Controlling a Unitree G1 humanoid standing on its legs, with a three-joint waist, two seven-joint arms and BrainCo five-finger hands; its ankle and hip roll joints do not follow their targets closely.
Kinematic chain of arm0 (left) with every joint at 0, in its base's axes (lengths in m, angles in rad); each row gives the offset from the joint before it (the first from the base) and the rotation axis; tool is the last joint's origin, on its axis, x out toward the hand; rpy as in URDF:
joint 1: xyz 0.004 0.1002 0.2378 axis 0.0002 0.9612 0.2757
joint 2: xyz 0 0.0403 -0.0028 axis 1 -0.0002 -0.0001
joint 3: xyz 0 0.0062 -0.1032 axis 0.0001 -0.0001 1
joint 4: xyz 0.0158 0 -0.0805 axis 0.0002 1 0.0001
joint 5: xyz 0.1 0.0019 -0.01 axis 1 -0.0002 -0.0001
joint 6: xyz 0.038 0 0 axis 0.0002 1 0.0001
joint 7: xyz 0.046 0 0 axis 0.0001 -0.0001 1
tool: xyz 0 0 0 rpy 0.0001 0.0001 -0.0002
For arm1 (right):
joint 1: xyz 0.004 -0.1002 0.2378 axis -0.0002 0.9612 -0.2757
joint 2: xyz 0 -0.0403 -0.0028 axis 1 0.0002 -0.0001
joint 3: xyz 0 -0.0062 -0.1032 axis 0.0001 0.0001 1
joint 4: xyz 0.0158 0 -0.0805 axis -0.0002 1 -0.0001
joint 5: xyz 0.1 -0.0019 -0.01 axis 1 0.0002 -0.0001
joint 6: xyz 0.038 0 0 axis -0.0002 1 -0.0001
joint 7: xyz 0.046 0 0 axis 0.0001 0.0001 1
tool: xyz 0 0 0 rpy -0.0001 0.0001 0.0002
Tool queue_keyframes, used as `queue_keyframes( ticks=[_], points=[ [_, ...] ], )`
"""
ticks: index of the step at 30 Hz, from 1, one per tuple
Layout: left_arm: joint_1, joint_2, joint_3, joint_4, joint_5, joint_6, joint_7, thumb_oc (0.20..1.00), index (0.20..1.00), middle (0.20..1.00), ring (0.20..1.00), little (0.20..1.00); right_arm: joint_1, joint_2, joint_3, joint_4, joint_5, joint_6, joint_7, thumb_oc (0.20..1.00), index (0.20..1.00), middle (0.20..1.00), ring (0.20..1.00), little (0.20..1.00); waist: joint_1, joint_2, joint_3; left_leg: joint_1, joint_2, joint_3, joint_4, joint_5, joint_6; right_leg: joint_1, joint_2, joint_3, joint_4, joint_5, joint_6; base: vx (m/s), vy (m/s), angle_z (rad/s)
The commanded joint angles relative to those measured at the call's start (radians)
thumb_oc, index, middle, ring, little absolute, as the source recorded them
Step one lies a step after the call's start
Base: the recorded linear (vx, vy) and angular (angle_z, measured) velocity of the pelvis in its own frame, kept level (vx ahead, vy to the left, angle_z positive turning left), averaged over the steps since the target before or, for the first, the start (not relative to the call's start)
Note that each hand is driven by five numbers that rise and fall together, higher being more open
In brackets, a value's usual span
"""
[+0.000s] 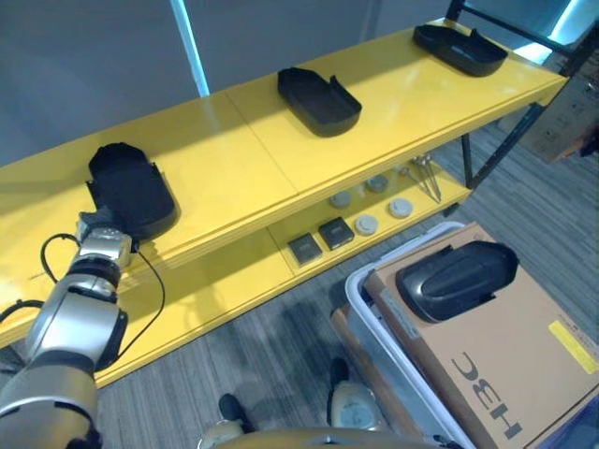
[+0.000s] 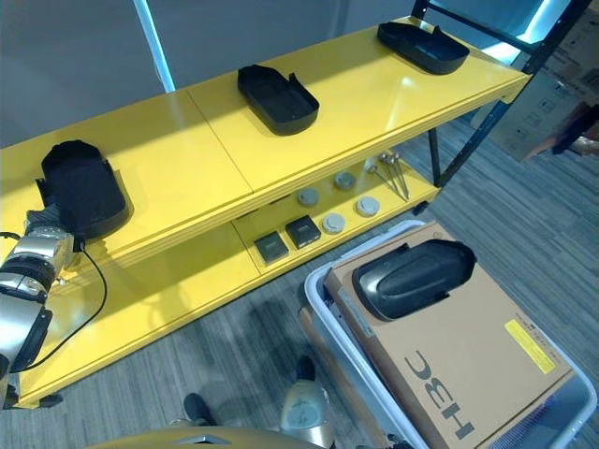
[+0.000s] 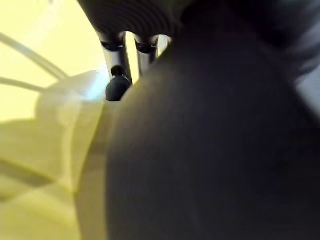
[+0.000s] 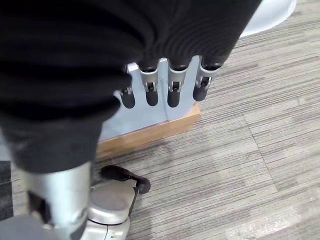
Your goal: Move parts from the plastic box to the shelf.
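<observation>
Yellow shelf, top tier: left hand at black part, grip unclear; advice: seat part flat w/ edge clearance; right hand relaxed.

Grey striped carpet (low pile) under a plain grey wall.

The robot's right hand hangs above a grey striped carpet floor, its silver, dark-tipped fingers spread open in a row and holding nothing. Just past the fingertips stands the pale wall of the plastic box, resting on a wooden board whose edge juts out along the box's base.
</observation>
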Motion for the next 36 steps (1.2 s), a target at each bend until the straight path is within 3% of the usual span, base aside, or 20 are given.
queue_keyframes(
  ticks=[1,9,10,11,20,24,27,30,31,32,34,36],
  points=[
    [-0.07,0.058,0.005,-0.036,0.049,-0.059,0.018,0.2,0.2,0.2,0.2,0.2,0.011,0.013,0.024,0.023,0.019,-0.003,0.003,1.0,1.0,1.0,1.0,1.0,-0.017,-0.032,0.028,-0.028,0.012,0.012,0.11,-0.118,0.0,0.107,0.007,0.007,-0.117,-0.03,0.027,0.02,0.001,-0.11],
    [-0.067,0.047,0.009,-0.012,0.042,-0.07,0.035,0.2,0.2,0.2,0.2,0.2,0.017,0.013,0.017,0.031,0.011,-0.009,0.0,1.0,1.0,1.0,1.0,1.0,-0.028,-0.033,0.029,-0.026,0.013,0.019,0.113,-0.12,-0.001,0.104,0.008,0.015,-0.115,-0.03,0.026,0.01,0.005,-0.05],
    [-0.066,0.046,0.011,-0.011,0.031,-0.076,0.046,0.395,0.395,0.395,0.395,0.395,0.017,0.012,0.017,0.032,0.011,-0.012,0.002,1.0,1.0,1.0,1.0,1.0,-0.028,-0.033,0.031,-0.026,0.012,0.018,0.113,-0.121,-0.001,0.104,0.009,0.016,-0.115,-0.031,0.025,0.0,0.0,0.0],
    [-0.066,0.046,0.014,-0.006,0.028,-0.082,0.05,1.0,1.0,1.0,1.0,1.0,0.015,0.011,0.018,0.033,0.011,-0.013,0.003,1.0,1.0,1.0,1.0,1.0,-0.029,-0.034,0.032,-0.026,0.011,0.018,0.112,-0.12,-0.001,0.101,0.01,0.018,-0.114,-0.032,0.025,0.0,0.0,0.0],
    [-0.075,0.065,0.026,-0.02,0.037,-0.117,0.106,1.0,1.0,1.0,1.0,1.0,0.015,0.015,0.027,0.035,-0.008,-0.025,-0.004,1.0,1.0,1.0,1.0,1.0,-0.016,-0.036,0.029,-0.02,0.005,0.009,0.101,-0.116,-0.002,0.109,0.011,0.009,-0.119,-0.029,0.025,-0.01,0.008,0.0],
    [-0.087,0.11,0.02,-0.075,0.059,-0.184,0.132,1.0,1.0,1.0,1.0,1.0,0.023,0.01,0.021,0.035,-0.025,-0.026,-0.003,1.0,1.0,1.0,1.0,1.0,-0.002,-0.033,0.015,-0.008,-0.001,0.001,0.094,-0.115,-0.001,0.126,0.007,-0.005,-0.124,-0.026,0.028,0.02,0.029,0.05],
    [-0.08,0.193,0.018,-0.227,0.101,-0.319,0.187,1.0,1.0,1.0,1.0,1.0,0.044,0.012,0.005,0.032,-0.039,-0.029,-0.009,1.0,1.0,1.0,1.0,1.0,0.027,-0.023,-0.002,0.01,-0.013,-0.013,0.077,-0.117,0.002,0.149,0.002,-0.021,-0.136,-0.023,0.033,0.04,0.04,0.19],
    [-0.056,0.234,0.023,-0.352,0.09,-0.353,0.172,1.0,1.0,1.0,1.0,1.0,0.055,0.014,-0.011,0.028,-0.042,-0.027,-0.01,1.0,1.0,1.0,1.0,1.0,0.048,-0.017,-0.008,0.013,-0.018,-0.022,0.07,-0.117,0.004,0.158,-0.001,-0.03,-0.142,-0.021,0.036,0.01,0.018,0.1],
    [-0.018,0.257,0.035,-0.459,0.079,-0.401,0.15,1.0,1.0,1.0,1.0,1.0,0.062,0.018,-0.022,0.025,-0.048,-0.025,-0.013,1.0,1.0,1.0,1.0,1.0,0.066,-0.014,-0.011,0.016,-0.023,-0.031,0.064,-0.118,0.005,0.164,-0.002,-0.037,-0.147,-0.019,0.039,0.0,0.009,0.2],
    [-0.018,0.257,0.035,-0.459,0.079,-0.401,0.15,1.0,1.0,1.0,1.0,1.0,0.062,0.018,-0.022,0.025,-0.048,-0.025,-0.013,1.0,1.0,1.0,1.0,1.0,0.066,-0.014,-0.011,0.016,-0.023,-0.031,0.064,-0.118,0.005,0.164,-0.002,-0.037,-0.147,-0.019,0.039,0.0,0.022,0.22],
    [0.079,0.284,0.096,-0.726,0.012,-0.429,0.015,1.0,1.0,1.0,1.0,1.0,0.072,0.023,-0.045,0.024,-0.06,-0.02,-0.013,1.0,1.0,1.0,1.0,1.0,0.101,-0.013,-0.016,0.018,-0.031,-0.052,0.055,-0.12,0.004,0.177,-0.005,-0.05,-0.157,-0.016,0.043,0.01,0.025,0.12],
    [0.188,0.261,0.161,-0.968,-0.082,-0.372,-0.084,1.0,1.0,1.0,1.0,1.0,0.079,0.033,-0.063,0.024,-0.071,-0.019,-0.017,1.0,1.0,1.0,1.0,1.0,0.126,-0.016,-0.02,0.024,-0.037,-0.068,0.047,-0.12,0.004,0.186,-0.005,-0.059,-0.16,-0.015,0.046,0.02,0.02,0.06]
  ],
)
